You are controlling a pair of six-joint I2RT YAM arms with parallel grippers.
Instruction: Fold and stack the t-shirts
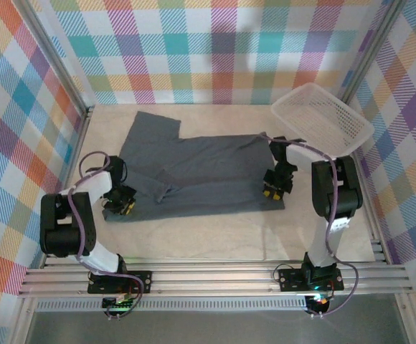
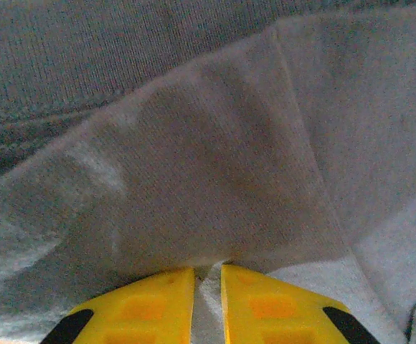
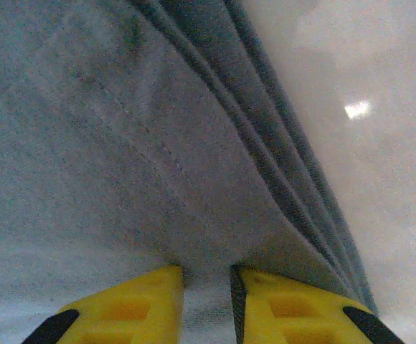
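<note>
- one t-shirt (image 1: 208,172) lies spread across the middle of the frame on the worktop (image 1: 215,236).
- left tool (image 1: 120,206) pinches its lower left edge, fingers nearly closed.
- right tool (image 1: 272,188) pinches its right edge likewise.

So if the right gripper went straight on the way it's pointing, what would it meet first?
The grey t-shirt: the right gripper is pinching its layered edge, and more cloth lies directly ahead, though the depth is unclear.
</note>
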